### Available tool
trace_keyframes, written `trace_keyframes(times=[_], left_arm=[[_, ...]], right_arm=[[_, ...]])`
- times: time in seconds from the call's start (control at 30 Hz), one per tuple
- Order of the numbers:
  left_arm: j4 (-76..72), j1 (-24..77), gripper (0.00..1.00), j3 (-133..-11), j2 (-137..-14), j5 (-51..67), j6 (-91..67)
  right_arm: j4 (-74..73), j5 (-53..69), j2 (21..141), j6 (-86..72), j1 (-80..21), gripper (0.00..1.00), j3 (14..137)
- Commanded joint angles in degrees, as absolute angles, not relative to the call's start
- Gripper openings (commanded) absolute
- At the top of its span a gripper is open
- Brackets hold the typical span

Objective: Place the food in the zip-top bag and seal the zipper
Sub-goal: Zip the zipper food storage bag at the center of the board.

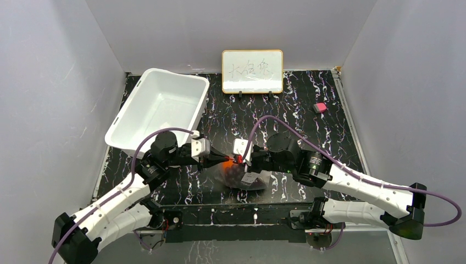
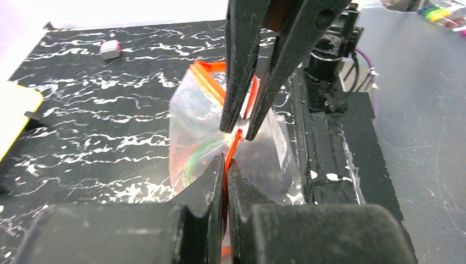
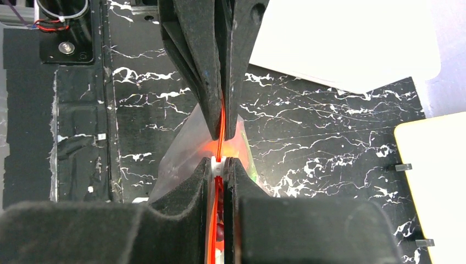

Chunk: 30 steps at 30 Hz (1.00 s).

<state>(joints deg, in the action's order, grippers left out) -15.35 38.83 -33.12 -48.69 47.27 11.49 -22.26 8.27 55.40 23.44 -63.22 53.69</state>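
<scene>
The zip-top bag hangs just above the table between both arms, clear and crinkly, and in the left wrist view the zip-top bag bulges. Food shows through it: a green bit and dark red pieces. My left gripper is shut on the red-orange zipper, my fingertips pinching the strip. My right gripper faces it almost tip to tip. It is shut on the zipper's white slider, and the zipper runs taut to the left gripper beyond.
A white bin stands at the back left, close behind the left arm. A whiteboard stands upright at the back wall. A small pink eraser lies at the back right. Grey walls enclose the table on three sides.
</scene>
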Motion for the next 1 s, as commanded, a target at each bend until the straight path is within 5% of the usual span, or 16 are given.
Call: trace_keyframes(times=[0.0, 0.97], left_arm=[[-15.4, 38.6, 0.00, -34.7, -43.6, 38.0, 11.2], [-2.5, 38.6, 0.00, -38.8, -38.8, 13.2, 17.6]], right_arm=[[-23.1, 5.1, 53.8, 23.8, -63.0, 0.00, 56.0], [-50.0, -14.2, 47.2, 21.4, -63.0, 0.00, 61.8]])
